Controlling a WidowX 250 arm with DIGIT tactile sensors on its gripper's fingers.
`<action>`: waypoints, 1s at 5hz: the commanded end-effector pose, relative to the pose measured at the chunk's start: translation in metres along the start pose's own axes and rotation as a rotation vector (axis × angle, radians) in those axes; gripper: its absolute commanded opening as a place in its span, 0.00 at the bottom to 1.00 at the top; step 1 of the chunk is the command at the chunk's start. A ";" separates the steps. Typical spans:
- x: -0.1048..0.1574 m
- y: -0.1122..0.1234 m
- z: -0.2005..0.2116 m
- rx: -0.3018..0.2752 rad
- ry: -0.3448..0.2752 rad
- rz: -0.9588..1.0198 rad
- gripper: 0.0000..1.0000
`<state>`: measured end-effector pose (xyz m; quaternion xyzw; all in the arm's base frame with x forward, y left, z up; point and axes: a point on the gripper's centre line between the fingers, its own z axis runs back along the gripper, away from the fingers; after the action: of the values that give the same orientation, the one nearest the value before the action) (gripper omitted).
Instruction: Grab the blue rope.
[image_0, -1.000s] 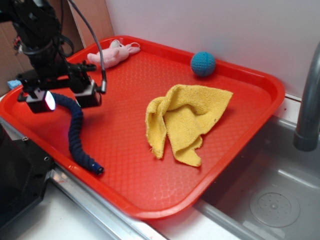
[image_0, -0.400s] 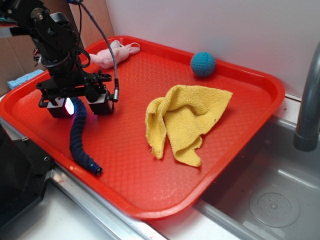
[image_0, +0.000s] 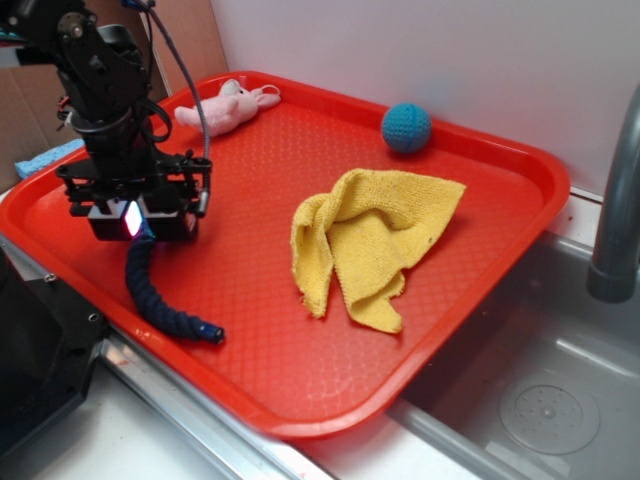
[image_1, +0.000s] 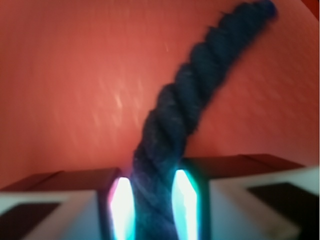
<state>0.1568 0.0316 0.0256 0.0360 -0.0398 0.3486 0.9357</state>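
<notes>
The blue rope is a thick dark navy twist lying on the red tray near its front left edge. Its free capped end points right along the tray floor. My gripper stands over the rope's upper end with its jaws shut on it. In the wrist view the blue rope runs up and to the right from between the two glowing pads, which press on both its sides. The part of the rope behind the fingers is hidden.
A crumpled yellow cloth lies mid-tray. A teal crocheted ball sits at the tray's back edge and a pink plush toy at the back left. A metal sink and faucet pipe are to the right.
My gripper lowered a little over the rope's upper end and closed on it. The rope's lower part shifted, its free end sliding right.
</notes>
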 end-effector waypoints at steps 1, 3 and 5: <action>0.009 -0.032 0.077 -0.039 -0.025 -0.245 0.00; 0.006 -0.064 0.159 -0.155 0.011 -0.476 0.00; -0.001 -0.080 0.189 -0.141 0.025 -0.545 0.00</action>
<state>0.1988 -0.0502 0.1978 -0.0234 -0.0208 0.0826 0.9961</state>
